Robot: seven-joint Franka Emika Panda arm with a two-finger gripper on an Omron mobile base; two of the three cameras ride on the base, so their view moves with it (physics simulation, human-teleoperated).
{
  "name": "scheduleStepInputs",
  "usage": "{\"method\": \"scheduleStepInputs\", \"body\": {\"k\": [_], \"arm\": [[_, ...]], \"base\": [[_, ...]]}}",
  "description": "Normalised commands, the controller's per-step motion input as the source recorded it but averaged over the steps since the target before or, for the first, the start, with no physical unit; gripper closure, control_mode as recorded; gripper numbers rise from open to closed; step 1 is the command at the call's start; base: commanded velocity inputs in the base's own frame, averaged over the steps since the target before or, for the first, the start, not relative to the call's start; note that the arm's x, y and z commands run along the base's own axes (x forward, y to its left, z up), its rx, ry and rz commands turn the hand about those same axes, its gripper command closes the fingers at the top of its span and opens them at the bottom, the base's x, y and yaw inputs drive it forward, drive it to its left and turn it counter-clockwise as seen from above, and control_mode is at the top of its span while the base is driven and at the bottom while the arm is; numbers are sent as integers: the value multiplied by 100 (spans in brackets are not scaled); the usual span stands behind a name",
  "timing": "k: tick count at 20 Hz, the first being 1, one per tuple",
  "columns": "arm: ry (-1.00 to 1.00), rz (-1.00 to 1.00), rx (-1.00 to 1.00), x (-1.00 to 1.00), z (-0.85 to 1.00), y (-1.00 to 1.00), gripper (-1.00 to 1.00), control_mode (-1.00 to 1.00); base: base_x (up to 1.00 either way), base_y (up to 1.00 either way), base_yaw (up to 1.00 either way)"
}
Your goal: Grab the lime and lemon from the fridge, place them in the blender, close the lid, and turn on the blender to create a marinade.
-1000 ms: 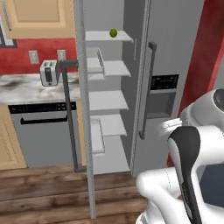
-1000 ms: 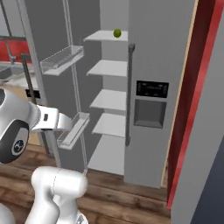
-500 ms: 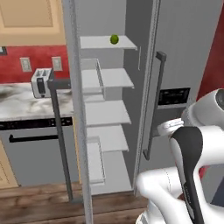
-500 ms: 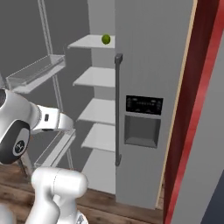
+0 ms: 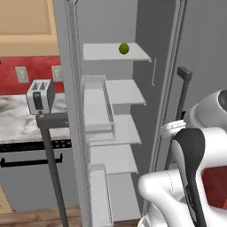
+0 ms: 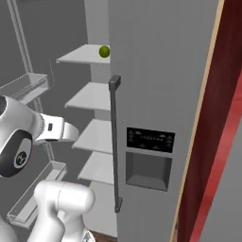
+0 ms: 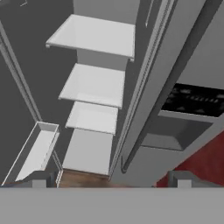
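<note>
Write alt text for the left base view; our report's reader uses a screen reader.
A small round green fruit sits alone on the top pale grey shelf of an open tall grey fridge. A silver two-slot toaster stands on the marble counter to the left.

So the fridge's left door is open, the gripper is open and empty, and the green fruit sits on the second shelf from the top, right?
Not quite. The green fruit sits on the top shelf of the fridge, not the second one; the left base view shows this. The rest holds: the left door is open, and in the hand view the gripper is open and empty.
</note>
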Motion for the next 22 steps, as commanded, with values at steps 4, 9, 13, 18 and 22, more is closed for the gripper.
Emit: {"method": "scheduleStepInputs", "body": {"k": [4,9,13,18,22], "arm": [[0,0,0,0,0,0,-100,100],[0,0,0,0,0,0,-100,100],[0,1,0,6,0,0,-100,-100],[-9,11,6,36,4,5,-100,-100],[-24,17,11,60,47,22,-100,-100]], "base": [[62,0,4],[9,0,2],[13,0,1],[0,0,0],[0,0,0]]}}
